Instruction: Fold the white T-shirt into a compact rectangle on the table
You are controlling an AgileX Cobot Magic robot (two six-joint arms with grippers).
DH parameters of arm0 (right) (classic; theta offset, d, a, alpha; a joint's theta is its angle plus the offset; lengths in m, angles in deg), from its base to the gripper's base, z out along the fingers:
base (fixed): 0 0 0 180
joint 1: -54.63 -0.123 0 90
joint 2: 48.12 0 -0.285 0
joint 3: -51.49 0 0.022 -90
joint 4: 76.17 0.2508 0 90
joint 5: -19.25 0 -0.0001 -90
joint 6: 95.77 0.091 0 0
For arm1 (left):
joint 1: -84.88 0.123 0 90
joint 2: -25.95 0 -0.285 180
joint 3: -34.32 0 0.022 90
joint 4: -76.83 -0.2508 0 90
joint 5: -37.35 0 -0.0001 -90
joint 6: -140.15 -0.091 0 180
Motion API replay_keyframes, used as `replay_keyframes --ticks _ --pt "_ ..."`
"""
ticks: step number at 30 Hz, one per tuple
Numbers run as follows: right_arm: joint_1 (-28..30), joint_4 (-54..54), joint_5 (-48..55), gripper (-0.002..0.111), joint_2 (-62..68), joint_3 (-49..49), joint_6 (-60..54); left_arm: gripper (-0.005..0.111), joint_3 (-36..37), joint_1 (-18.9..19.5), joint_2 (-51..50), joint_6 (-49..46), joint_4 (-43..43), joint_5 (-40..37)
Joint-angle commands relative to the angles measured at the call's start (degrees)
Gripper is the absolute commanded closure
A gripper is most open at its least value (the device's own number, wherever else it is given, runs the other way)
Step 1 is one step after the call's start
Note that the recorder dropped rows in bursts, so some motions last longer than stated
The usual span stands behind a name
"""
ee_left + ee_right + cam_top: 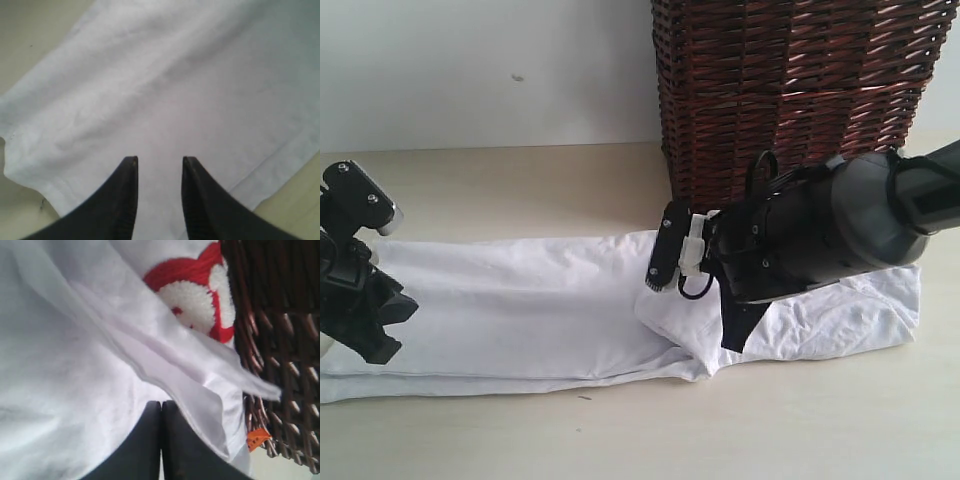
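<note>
The white T-shirt point(520, 300) lies as a long folded strip across the table point(520, 180). My right gripper point(728, 342) sits over the strip's right half, in front of the basket. In the right wrist view the right gripper point(161, 403) is shut, with a raised fold of the T-shirt point(60, 365) draped over one finger and the red-and-white print point(195, 295) showing beneath. My left gripper point(392, 328) hovers over the strip's left end. In the left wrist view the left gripper point(159, 161) is open above flat T-shirt cloth point(175, 90), nothing between its fingers.
A tall dark brown wicker basket point(790, 90) stands at the back right, right behind the right arm and close to the shirt. An orange tag point(257, 438) hangs by the basket point(285, 340). A white wall point(470, 70) bounds the table's far edge.
</note>
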Motion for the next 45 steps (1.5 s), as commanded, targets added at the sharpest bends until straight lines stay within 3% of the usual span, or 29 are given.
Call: replay_keyframes --ticks 1,6,12,18,22,27,31,38,45 --pt "0.22 -9.39 2.05 0.108 -0.06 -0.28 10.79 0.076 -0.29 -0.18 -0.15 -0.21 0.33 0.54" --pt "0.22 -20.55 2.84 0.108 -0.28 -0.28 28.09 0.076 -0.29 -0.18 -0.15 -0.21 0.33 0.77" --pt "0.22 -22.29 -1.45 0.108 -0.28 -0.28 29.1 0.076 -0.29 -0.18 -0.15 -0.21 0.33 0.77" --pt "0.1 -20.8 6.32 0.108 -3.77 -0.28 29.1 0.076 -0.29 -0.18 -0.15 -0.21 0.33 1.48" --pt "0.82 -10.66 -3.31 0.108 -9.1 -0.28 22.7 0.076 -0.29 -0.18 -0.15 -0.21 0.33 1.48" --pt "6.61 17.42 -13.31 0.108 -8.33 -0.28 1.9 0.076 -0.29 -0.18 -0.15 -0.21 0.33 0.78" --pt "11.7 31.5 -15.23 0.108 -5.02 -0.28 -8.12 0.076 -0.29 -0.18 -0.15 -0.21 0.33 0.67" --pt "13.3 31.98 -30.87 0.108 0.11 -1.33 -8.47 0.076 -0.29 -0.18 -0.68 -0.21 0.33 3.43" --pt "13.3 32.18 -21.95 0.108 11.18 -14.63 -7.71 0.076 -0.29 -0.18 -0.75 -0.21 0.33 3.58"
